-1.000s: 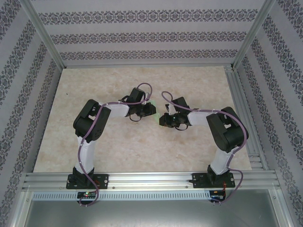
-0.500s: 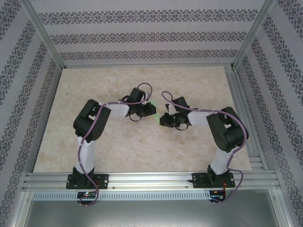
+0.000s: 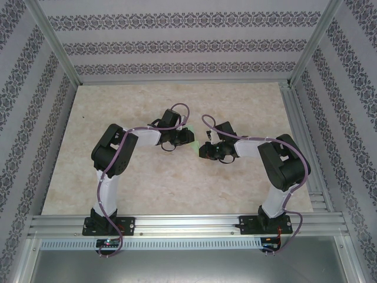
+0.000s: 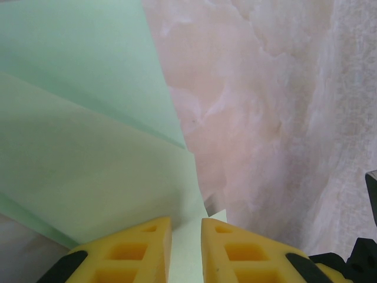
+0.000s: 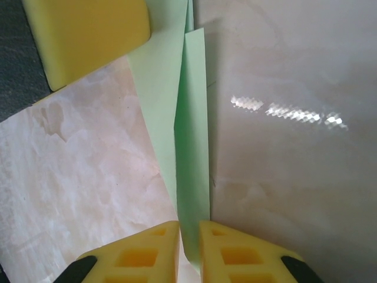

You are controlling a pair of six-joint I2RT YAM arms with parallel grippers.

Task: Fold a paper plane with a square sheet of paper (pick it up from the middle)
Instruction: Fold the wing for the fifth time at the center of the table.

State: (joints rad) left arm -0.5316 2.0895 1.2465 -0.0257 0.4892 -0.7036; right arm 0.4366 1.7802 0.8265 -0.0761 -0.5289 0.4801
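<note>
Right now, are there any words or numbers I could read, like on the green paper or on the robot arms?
No text can be read anywhere.
green paper: plain, no writing or marks.
wallpaper: only a repeating ornament pattern, no letters.
small boards at the arm bases: too small to tell if anything is printed on them.

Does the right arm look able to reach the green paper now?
Probably yes: the right gripper is slightly open around the paper with nothing blocking it; the left gripper pinches its other end.

No legible text or labels anywhere
</note>
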